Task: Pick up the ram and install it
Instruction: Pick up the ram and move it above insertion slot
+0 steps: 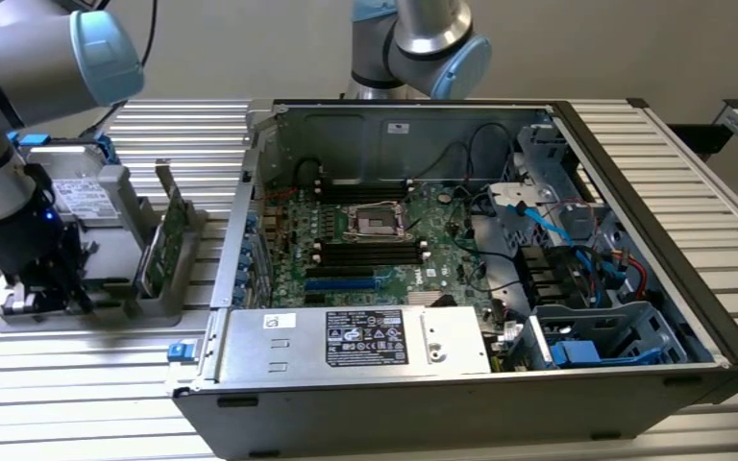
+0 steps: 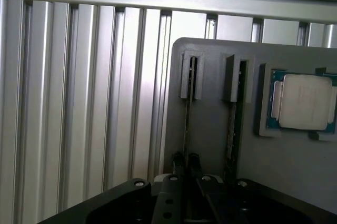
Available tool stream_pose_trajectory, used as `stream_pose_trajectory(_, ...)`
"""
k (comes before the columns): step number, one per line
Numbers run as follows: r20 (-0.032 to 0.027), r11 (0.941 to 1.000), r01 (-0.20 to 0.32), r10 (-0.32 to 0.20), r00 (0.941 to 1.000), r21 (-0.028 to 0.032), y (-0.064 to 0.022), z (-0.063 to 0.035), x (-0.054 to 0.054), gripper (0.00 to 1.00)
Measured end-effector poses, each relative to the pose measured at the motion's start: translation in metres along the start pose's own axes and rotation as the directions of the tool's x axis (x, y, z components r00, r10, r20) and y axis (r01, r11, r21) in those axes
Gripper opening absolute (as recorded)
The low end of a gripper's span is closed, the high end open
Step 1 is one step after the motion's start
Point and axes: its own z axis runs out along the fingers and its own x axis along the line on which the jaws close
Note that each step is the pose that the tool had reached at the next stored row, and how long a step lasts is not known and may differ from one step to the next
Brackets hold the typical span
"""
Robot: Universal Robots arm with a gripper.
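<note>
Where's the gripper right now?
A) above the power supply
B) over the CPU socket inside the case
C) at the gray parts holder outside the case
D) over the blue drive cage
C: the gripper is down at the gray holder, on the exterior view's left of the open case. The wrist view has it lined up with a thin board on edge in a slot, apparently the ram.

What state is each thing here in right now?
Black computer case: open, insides exposed.
Thin green ram stick: standing on edge in grey slotted holder.
Square silver processor chip: lying flat in the holder.
Robot's black gripper: down at the ram stick.
</note>
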Motion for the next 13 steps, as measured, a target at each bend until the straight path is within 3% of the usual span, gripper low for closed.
stream_pose_trajectory(9, 0.0136, 1.0, 0.0, 0.0, 0.9999, 0.0009, 0.0002, -0.0091, 0.0, 0.14)
stream_pose_trajectory(13, 0.0167, 1.0, 0.0, 0.0, 0.9999, 0.001, 0.0002, -0.0152, 0.0, 0.14)
